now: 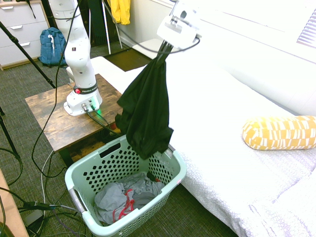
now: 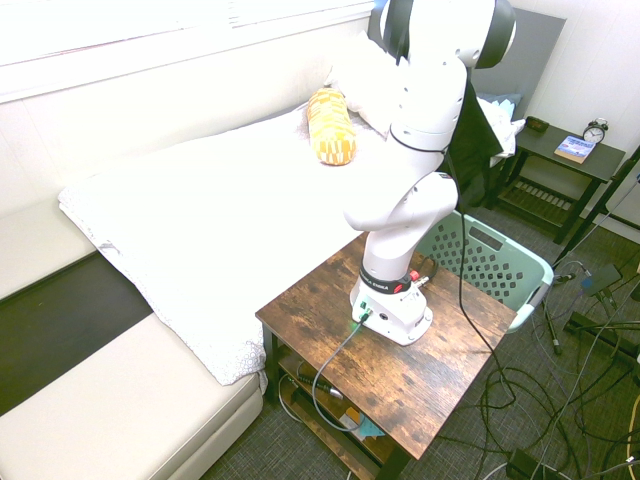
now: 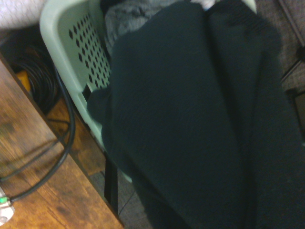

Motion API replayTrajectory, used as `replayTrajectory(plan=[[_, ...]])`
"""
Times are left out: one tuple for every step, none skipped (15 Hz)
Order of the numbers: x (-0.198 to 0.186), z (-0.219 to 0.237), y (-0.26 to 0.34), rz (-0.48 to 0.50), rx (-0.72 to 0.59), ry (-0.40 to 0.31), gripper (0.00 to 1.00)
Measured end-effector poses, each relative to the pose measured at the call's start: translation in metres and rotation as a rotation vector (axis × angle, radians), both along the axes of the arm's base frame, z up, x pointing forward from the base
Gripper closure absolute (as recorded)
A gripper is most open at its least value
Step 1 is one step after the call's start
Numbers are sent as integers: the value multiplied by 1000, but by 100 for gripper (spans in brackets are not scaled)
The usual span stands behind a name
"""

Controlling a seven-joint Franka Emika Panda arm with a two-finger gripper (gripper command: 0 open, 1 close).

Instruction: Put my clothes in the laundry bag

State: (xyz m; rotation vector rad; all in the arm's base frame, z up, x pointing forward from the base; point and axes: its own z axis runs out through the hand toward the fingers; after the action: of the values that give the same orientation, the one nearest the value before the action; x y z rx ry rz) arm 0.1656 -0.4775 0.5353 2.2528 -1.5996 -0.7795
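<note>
Overhead, the gripper is pinching the top edge of the black garment, its fingers pressed together on a bunched fold of the cloth. The garment is hanging free with its long axis running nearly straight down, the gathered end pointing up into the fingers and the wider loose end pointing down toward the laundry basket. In the first exterior view its bottom hem is dangling over the basket's far rim, on the side nearest the bed, and a fold is overlapping that edge; whether the cloth is touching the rim cannot be told.

The mint-green basket is sitting on the floor between the wooden side table and the bed, just beside both. A grey garment with red trim is lying crumpled on the basket's bottom, well below the hanging hem.

From the second exterior view the black garment is showing as a dark drape behind the arm's upper links, above the basket, which is peeking out past the table.

In the wrist view the black cloth is filling most of the picture, with the perforated basket wall and a strip of the grey garment beyond it.

A yellow patterned bolster is resting on the bed, well apart from the basket.
</note>
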Motion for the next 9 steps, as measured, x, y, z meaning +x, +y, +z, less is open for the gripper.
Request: replayTrajectory(plan=[[-21, -29, -1, -26, 22, 25, 100], [-37, -57, 1, -52, 41, 38, 100], [-49, -84, 5, -77, 55, 50, 0], [-63, -110, 9, -111, 58, 64, 0], [-74, -134, 14, -141, 47, 77, 0], [-84, -157, 18, -167, 33, 86, 0], [-94, -176, 20, -187, 24, 93, 0], [-100, -190, 22, -199, 24, 95, 0], [-101, -201, 25, -200, 23, 97, 0]])
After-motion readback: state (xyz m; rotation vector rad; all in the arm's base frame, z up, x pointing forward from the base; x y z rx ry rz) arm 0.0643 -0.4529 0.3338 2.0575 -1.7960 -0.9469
